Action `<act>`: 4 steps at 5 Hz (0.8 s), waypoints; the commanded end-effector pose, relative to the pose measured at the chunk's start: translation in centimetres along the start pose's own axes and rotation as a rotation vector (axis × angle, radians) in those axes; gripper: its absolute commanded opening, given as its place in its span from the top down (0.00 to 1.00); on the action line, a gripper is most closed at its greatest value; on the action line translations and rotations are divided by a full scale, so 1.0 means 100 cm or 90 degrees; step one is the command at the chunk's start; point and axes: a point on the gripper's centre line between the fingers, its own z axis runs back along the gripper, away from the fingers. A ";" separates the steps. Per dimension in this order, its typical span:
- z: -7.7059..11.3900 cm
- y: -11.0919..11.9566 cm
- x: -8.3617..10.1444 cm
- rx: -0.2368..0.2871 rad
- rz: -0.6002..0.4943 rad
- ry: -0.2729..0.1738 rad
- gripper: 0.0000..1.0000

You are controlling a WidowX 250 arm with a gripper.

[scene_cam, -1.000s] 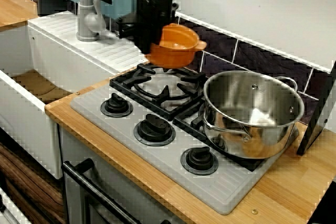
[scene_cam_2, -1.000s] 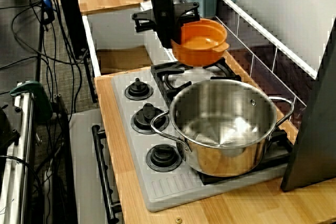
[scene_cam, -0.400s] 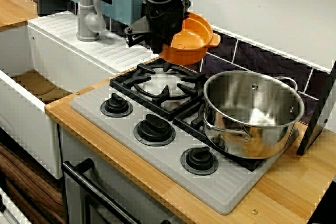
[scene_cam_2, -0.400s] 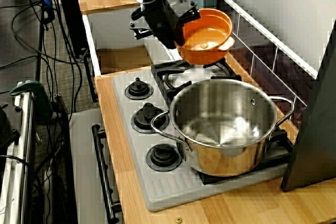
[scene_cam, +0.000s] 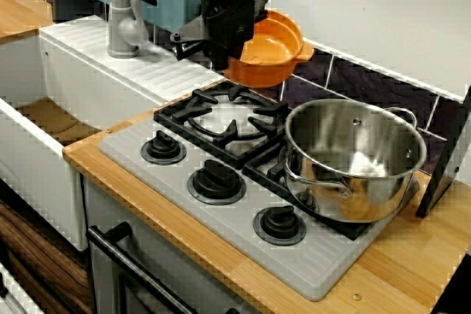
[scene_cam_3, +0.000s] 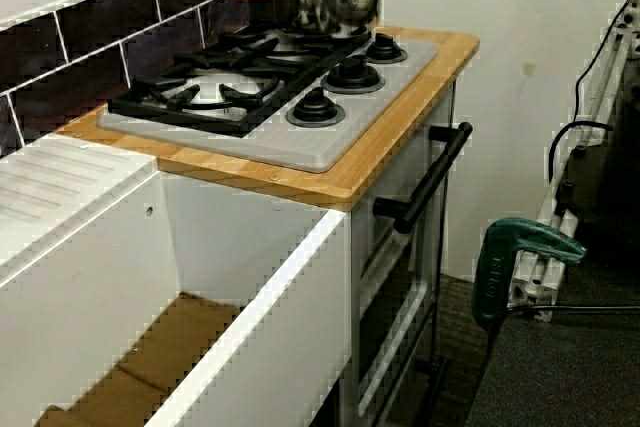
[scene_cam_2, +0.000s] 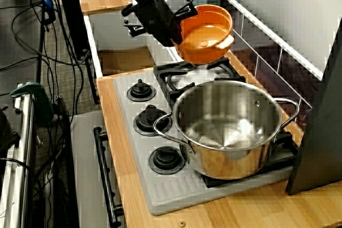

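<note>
A black gripper (scene_cam: 241,43) holds an orange bowl (scene_cam: 274,55) in the air, its fingers pinched shut on the bowl's rim at 9 o'clock in the front view. Held by that one edge, the bowl hangs tilted, so part of its inside shows. It hovers above the rear grate (scene_cam: 221,118), touching nothing below. A steel pot (scene_cam: 353,154) sits on the next burner, at 5 o'clock from the bowl and well apart. Three knobs (scene_cam: 215,179) line the stove's near edge. A tap (scene_cam: 121,18) stands at 9 o'clock from the gripper, beside the white sink (scene_cam_3: 235,247).
</note>
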 end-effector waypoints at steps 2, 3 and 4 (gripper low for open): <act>0.031 0.001 0.014 0.139 0.035 0.116 1.00; 0.028 0.003 0.018 0.140 0.034 0.127 1.00; 0.029 0.002 0.019 0.147 0.027 0.120 1.00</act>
